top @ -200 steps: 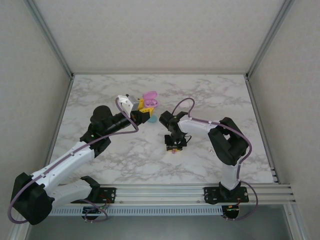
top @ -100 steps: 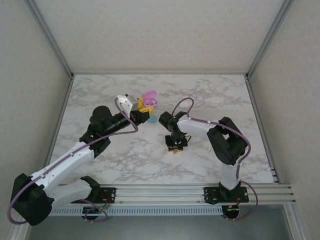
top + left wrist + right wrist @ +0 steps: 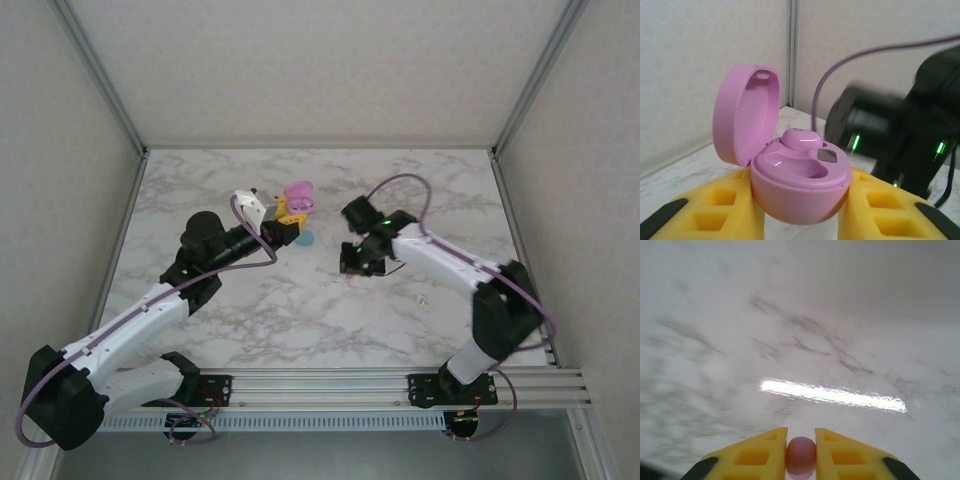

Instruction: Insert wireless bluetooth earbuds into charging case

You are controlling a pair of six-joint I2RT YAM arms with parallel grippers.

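Right end effector (image 3: 801, 462) pinches earbud (image 3: 801, 452) — table (image 3: 790, 340) open beyond.

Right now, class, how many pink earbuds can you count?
2: one earbud seated in the pink case the left tool holds, another earbud pinched in the right tool. Others may be hidden.

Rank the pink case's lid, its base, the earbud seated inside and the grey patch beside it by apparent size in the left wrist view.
1. lid and base: roughly alike, and the base sits nearer the camera, so not ranked apart.
2. earbud.
3. grey patch, smallest.
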